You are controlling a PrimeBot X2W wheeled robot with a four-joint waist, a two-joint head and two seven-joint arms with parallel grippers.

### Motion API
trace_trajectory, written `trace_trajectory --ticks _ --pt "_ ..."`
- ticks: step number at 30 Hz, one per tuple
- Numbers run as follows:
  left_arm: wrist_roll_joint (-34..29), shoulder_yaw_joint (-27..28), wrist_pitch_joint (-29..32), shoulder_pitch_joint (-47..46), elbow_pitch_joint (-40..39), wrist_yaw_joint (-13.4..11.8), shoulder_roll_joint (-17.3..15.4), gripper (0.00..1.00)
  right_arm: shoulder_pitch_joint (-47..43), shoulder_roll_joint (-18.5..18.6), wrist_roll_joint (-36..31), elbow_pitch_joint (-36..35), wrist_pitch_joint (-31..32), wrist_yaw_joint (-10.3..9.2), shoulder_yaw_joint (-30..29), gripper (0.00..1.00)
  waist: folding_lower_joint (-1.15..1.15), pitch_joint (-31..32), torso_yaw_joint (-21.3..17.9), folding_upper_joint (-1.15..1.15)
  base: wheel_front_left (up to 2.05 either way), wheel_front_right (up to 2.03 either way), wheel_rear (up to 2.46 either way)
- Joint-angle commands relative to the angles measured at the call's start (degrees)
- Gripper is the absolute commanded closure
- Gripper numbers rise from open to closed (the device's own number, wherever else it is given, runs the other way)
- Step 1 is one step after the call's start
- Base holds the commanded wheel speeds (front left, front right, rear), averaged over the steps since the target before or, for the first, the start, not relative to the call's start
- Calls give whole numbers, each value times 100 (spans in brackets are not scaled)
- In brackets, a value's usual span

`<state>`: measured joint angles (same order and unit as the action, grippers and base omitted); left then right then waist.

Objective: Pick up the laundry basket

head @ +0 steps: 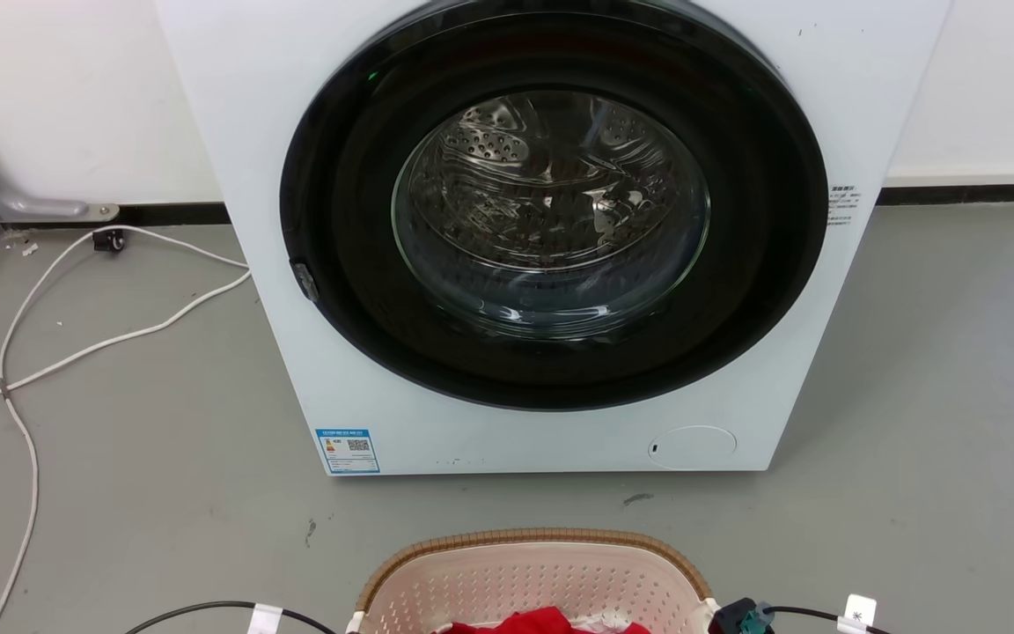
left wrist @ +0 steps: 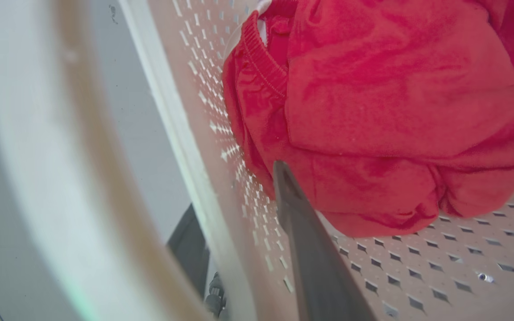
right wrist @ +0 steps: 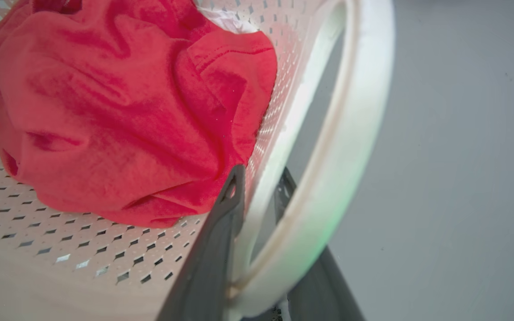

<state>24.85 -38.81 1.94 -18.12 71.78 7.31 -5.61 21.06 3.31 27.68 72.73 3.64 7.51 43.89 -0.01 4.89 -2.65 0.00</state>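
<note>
The laundry basket (head: 507, 581) shows at the bottom centre of the head view. It is directly in front of the white washing machine (head: 384, 396) with its round dark door, and a strip of grey floor (head: 164, 423) lies between them. A crumpled red garment (head: 551, 621) lies inside the basket. A white cable (head: 120, 339) trails over the floor at the left of that view.

My left tool (left wrist: 234, 187) straddles the basket's perforated side wall. One dark finger (left wrist: 315, 258) is inside with its tip against the red garment, and the other is outside, low in the middle of the left wrist view. It looks pinched on the wall, though the outer finger is mostly hidden behind it. The white handle (left wrist: 29, 156) arcs, blurred, down the left of that view.

My right tool (right wrist: 261, 171) grips the opposite side the same way. Its inner finger (right wrist: 221, 232) lies flat against the wall, just touching the garment's edge, and its outer finger is beyond the wall. The two are pressed in on the plastic between them. The other white handle (right wrist: 355, 133) loops across the outer finger, from the upper right down to the bottom centre.
</note>
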Motion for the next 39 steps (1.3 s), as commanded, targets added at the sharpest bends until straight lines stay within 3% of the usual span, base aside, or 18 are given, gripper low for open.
trace_trajectory --ticks 1,39 --pt "16 -81 -16 64 -13 19 -87 100 -72 91 31 10 -9 -4 42 100 1 14 -5 0 0 0 0" --pt "952 -948 -175 -83 85 19 -231 100 76 185 684 91 -116 -4 674 100 1 -55 17 0 0 0 0"
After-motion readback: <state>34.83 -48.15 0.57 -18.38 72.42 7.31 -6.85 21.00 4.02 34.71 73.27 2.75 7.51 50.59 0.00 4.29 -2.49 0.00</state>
